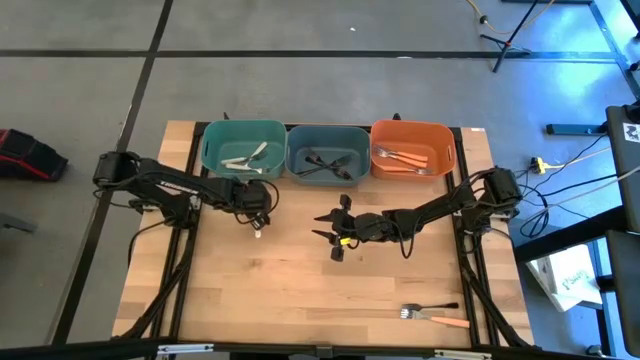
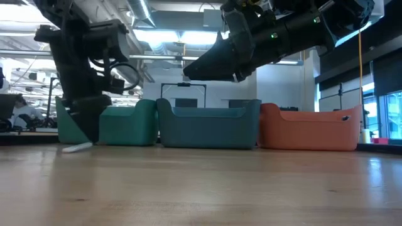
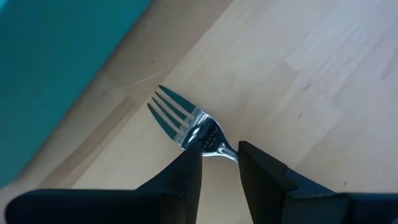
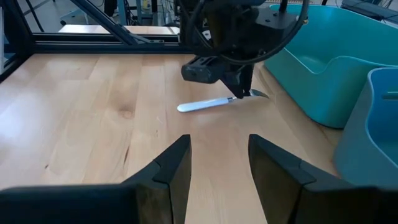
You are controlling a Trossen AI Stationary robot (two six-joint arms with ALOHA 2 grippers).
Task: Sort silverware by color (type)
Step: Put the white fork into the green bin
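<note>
Three bins [image 1: 328, 152]; two forks [image 1: 435, 315] lie loose far from them. Left tool [image 3: 219, 163] closes around a white fork [image 4: 211, 103]; right tool [image 4: 219, 163] gapes wide.

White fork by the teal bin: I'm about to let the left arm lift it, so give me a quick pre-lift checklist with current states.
1. Left gripper straddles the white fork at its neck: ok.
2. Fingers fully shut on the fork: not yet; a narrow gap shows.
3. Fork flat on the table, clear of the teal bin wall: ok.
4. Teal bin already holds white forks, so colour matches: ok.
5. Right gripper open and mid-table, apart from the left arm: ok.
6. Remaining forks near the table's front edge, out of the lift path: ok.
</note>
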